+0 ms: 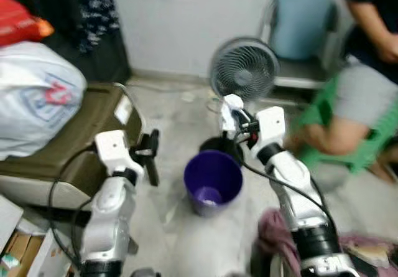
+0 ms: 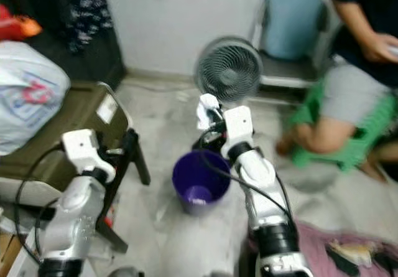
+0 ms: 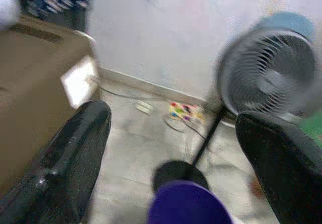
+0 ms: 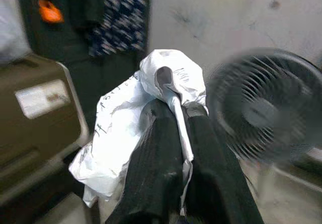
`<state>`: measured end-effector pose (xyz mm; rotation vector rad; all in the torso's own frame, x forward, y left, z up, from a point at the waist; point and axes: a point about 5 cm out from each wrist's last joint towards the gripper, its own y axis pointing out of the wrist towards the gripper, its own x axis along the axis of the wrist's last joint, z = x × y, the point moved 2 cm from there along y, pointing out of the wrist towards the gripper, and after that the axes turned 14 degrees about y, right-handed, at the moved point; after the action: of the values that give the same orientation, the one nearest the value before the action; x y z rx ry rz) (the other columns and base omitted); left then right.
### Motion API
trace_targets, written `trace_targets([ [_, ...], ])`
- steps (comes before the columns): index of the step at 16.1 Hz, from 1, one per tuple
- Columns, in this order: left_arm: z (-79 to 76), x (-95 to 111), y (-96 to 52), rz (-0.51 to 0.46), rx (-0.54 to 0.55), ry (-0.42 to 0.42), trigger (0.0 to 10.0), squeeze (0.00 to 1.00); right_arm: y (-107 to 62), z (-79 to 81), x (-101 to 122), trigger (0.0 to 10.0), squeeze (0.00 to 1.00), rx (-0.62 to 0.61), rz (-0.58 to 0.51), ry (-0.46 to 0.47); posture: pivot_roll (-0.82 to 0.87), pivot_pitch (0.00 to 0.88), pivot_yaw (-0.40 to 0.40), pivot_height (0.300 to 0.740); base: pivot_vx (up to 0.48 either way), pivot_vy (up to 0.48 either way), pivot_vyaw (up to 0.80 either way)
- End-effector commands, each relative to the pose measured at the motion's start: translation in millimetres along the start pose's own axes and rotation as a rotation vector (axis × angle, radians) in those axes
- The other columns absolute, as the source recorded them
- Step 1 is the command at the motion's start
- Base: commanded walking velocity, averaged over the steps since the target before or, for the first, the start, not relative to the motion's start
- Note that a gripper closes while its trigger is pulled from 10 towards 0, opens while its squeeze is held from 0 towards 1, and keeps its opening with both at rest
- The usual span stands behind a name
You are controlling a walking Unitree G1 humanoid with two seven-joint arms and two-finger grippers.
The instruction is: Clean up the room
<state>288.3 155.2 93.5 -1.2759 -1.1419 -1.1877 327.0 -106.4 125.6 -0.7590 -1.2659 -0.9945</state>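
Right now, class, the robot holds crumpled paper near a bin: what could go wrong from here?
1. The right claw pinches the crumpled paper beyond the purple bin's far rim, so releasing now might drop it on the floor.
2. The fan stands close behind; reaching further could knock it.
3. A seated person is nearby, so a wide swing could hit them.

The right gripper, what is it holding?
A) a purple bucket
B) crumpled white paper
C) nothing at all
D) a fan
B: the right gripper has its black fingers shut on crumpled white paper, held up above the purple bucket on the floor, with the fan standing behind it.
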Motion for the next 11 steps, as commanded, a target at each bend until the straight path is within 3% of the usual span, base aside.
trace_targets([
  [1, 8.4, 1.1, -0.4, 0.001, 0.023, 0.009, 10.0, 0.0, 5.4, 10.7, 3.2, 10.0, 0.0, 0.032, -0.011, -0.001, -0.09, 0.0, -0.031, 0.74, 0.349, 0.0, 0.0],
  [11, 8.8, 1.8, 1.4, -0.002, 0.026, 0.011, 10.0, 0.0, 8.6, 11.0, 3.4, 10.0, 0.0, 0.034, -0.014, 0.001, -0.09, 0.0, -0.034, 0.74, 0.347, 0.0, 0.0],
])
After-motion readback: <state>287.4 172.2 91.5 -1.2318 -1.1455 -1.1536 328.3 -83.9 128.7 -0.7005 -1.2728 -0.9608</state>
